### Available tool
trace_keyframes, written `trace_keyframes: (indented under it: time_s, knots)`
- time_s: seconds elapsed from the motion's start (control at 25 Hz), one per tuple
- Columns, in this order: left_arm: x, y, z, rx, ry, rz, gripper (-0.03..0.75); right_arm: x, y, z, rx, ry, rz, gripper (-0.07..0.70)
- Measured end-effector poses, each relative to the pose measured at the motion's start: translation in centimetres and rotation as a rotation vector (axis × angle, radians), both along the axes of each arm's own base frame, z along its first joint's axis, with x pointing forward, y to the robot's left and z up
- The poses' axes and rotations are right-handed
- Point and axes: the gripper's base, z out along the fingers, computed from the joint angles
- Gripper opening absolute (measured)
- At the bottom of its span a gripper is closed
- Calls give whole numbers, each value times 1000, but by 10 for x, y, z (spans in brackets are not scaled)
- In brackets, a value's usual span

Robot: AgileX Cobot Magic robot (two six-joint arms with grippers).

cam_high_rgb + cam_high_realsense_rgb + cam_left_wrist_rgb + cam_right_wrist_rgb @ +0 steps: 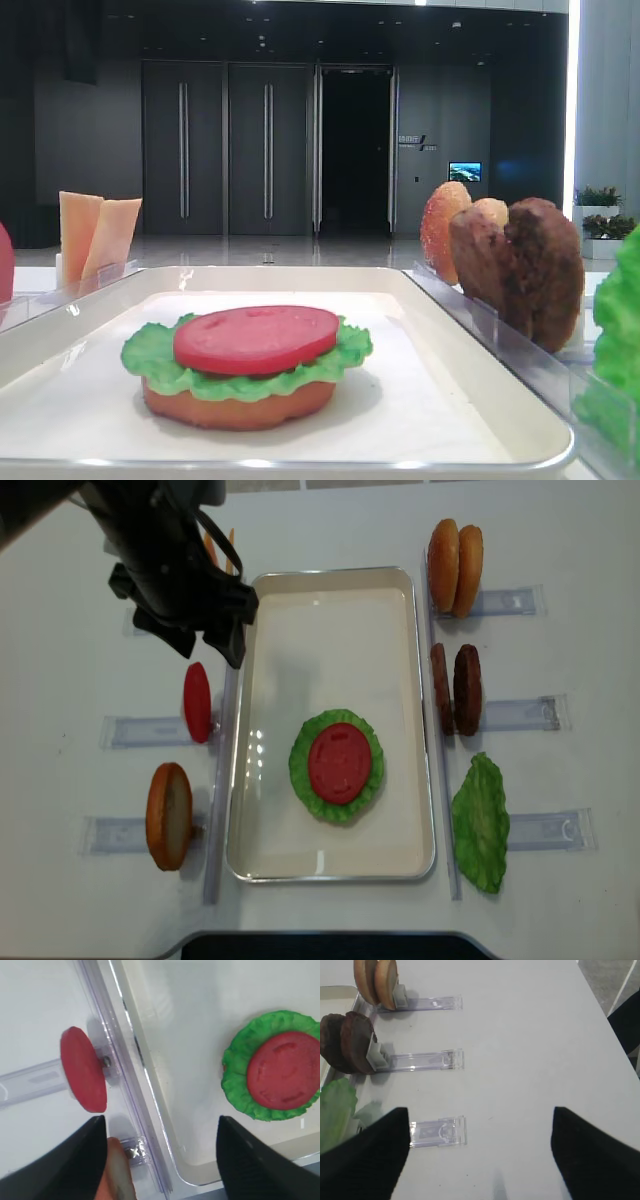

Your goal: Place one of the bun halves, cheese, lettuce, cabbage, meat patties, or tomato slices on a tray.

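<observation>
Centrally on the tabletop [330, 520] sits the tray [330, 585]. It holds one stack toward its near end: a bun half [240, 405] at the bottom, lettuce [300, 765] on it, and a tomato slice [340, 762] on top. The far half of the tray floor is bare.

Clear holders [510, 715] flank the tray. On the right, from far to near, stand two bun halves [455, 567], two patties [456, 688] and a lettuce leaf [482, 822]. On the left stand a tomato slice [197, 702] on edge and, nearer, a bun half [168, 815].

Only the low front view shows the cheese [98, 238], two slices upright at the far left; from overhead the left arm covers most of it. The stack's bottom bun shows there too, hidden from above by the lettuce.

The left gripper [160, 1160] hangs over the tray's left rim with its jaws apart and nothing between them. The right gripper [480, 1155] hovers over bare tabletop right of the holders, jaws also apart and empty.
</observation>
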Motion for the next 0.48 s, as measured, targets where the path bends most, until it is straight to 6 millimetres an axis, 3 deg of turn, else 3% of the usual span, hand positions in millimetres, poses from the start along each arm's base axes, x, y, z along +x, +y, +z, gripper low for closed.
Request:
trace_keyframes:
  time_s: [0.48]
  knots:
    - [14, 67, 15, -7, -47, 172, 517, 0, 0, 0, 0, 0, 0, 577]
